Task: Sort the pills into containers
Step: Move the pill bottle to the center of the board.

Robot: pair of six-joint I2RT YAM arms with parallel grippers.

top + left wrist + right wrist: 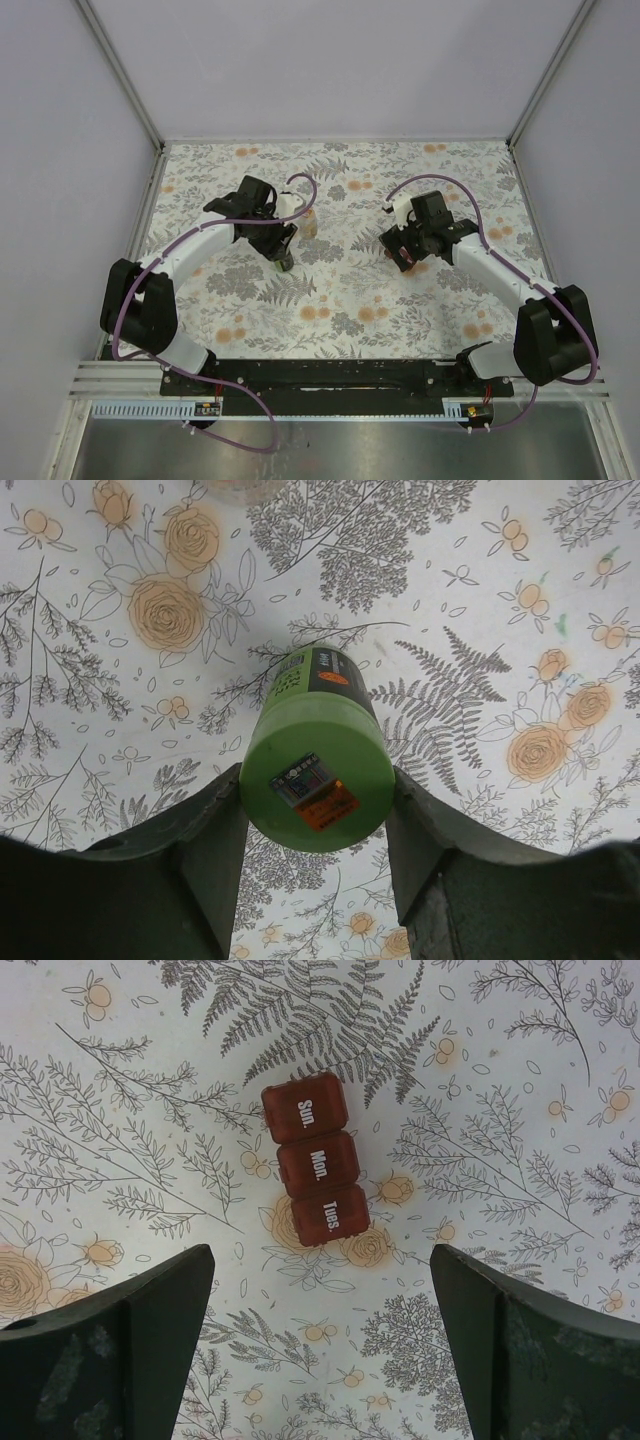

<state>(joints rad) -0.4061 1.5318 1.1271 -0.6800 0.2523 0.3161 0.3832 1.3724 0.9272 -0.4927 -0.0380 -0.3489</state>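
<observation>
A bright green bottle [318,770] sits clamped between the two dark fingers [212,852] of the left gripper [281,252]. The jaws are about half closed, each pressing a side of the bottle. A stickered round end faces the wrist camera and the labelled body points away toward the cloth. Whether its other end touches the cloth cannot be told. This grip is left of the middle of the table, about halfway between the near and far edges.

Just beyond it and slightly right stands a small pale bottle [310,222], upright on the cloth and apart from the gripper.

On the right half lies a dark red pill box [315,1175], three joined compartments marked Sun., Mon. and Tues., all lids down. It rests flat with bare cloth on every side. The right gripper [322,1290] hangs over it with its jaws spread as wide as they go, holding nothing, and the box lies just ahead of the fingertips, clear of both.

The flowered cloth [330,315] covers the table. A broad free strip runs between the two grippers and along the near side, up to the black rail [330,372] carrying the arm bases. Plain pale walls [330,70] close the left, right and far edges, with more free cloth along the far wall.
</observation>
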